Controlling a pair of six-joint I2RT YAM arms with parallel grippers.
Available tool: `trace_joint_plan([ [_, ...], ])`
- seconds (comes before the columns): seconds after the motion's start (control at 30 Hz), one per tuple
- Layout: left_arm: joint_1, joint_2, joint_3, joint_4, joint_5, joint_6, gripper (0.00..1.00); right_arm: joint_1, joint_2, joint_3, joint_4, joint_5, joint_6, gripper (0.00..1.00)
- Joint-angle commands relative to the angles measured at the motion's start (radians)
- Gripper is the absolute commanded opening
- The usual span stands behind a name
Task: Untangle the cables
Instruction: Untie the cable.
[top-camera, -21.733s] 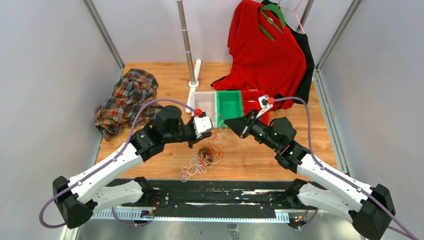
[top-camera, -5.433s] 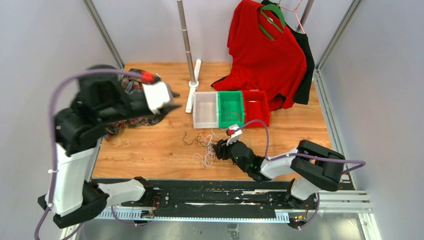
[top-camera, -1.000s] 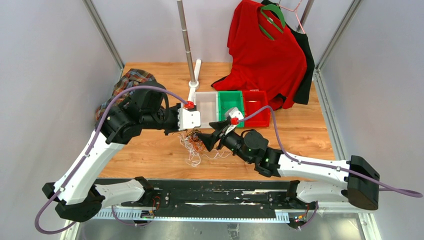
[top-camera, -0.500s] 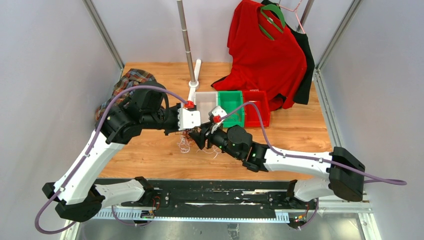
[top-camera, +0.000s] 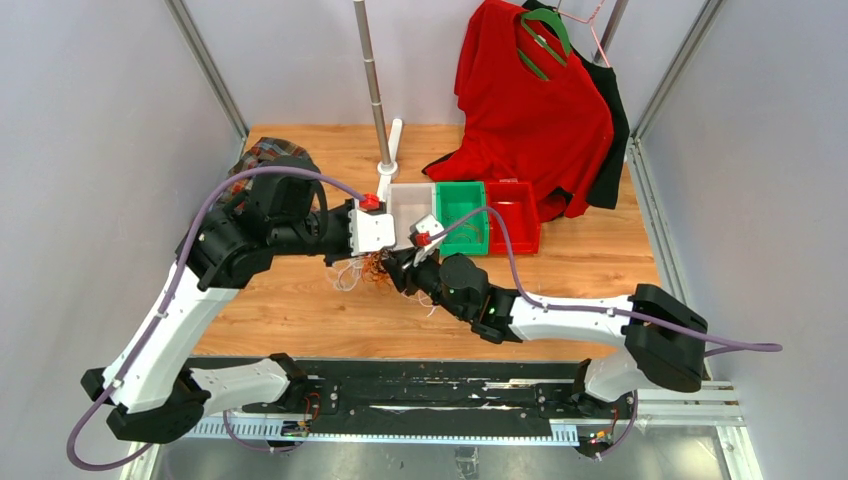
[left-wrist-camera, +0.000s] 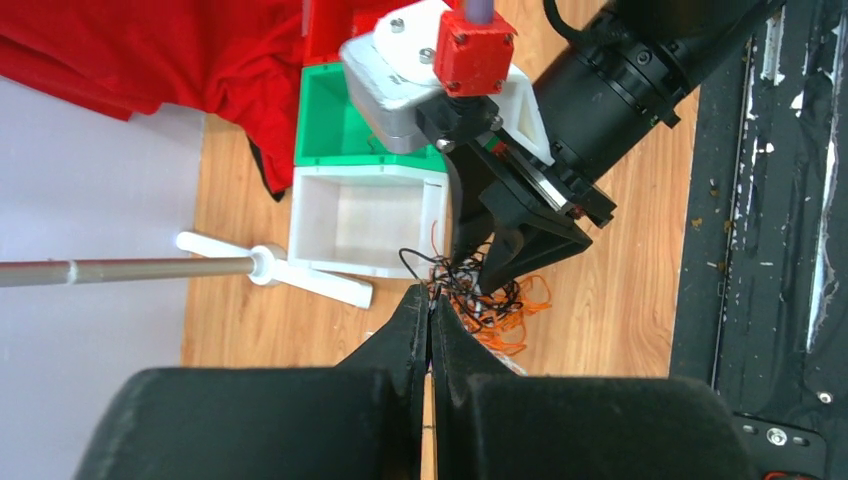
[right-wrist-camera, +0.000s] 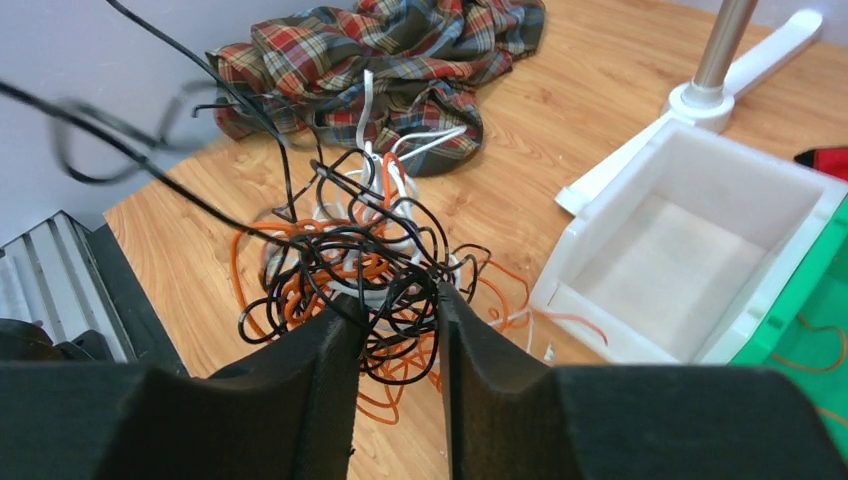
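Cables (right-wrist-camera: 350, 250): black, orange, white tangle held above bench (top-camera: 300, 300), near white bin (right-wrist-camera: 690, 250); green bin (right-wrist-camera: 815, 280) holds one orange strand (right-wrist-camera: 815, 345). Left tool (left-wrist-camera: 430, 300) pressed together; right tool (right-wrist-camera: 398, 300) apart, straddling black loops.

One curly tangle of cables (right-wrist-camera: 365, 270), thin black, orange and white wires, hanging above the desk (top-camera: 290, 310) near a white bin (right-wrist-camera: 670, 270), black strands rising leftward
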Motion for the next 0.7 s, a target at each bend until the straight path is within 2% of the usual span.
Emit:
trace_joint_plan([
  [0.0, -0.007, -0.007, 0.067, 0.028, 0.026, -0.014, 0.00, -0.013, 0.023, -0.076, 0.055, 0.066, 0.031, 0.28],
  [0.17, -0.007, -0.009, 0.105, 0.029, -0.001, 0.006, 0.00, -0.020, 0.022, -0.175, 0.096, 0.108, 0.072, 0.17],
  [0.3, -0.007, 0.014, 0.177, 0.029, -0.052, 0.051, 0.00, -0.020, 0.049, -0.251, 0.109, 0.144, 0.107, 0.13],
  [0.47, -0.007, 0.064, 0.321, 0.031, -0.138, 0.133, 0.00, -0.020, 0.091, -0.350, 0.162, 0.134, 0.158, 0.14],
  [0.67, -0.007, 0.128, 0.513, 0.072, -0.202, 0.183, 0.00, -0.020, 0.107, -0.390, 0.151, 0.124, 0.168, 0.15],
])
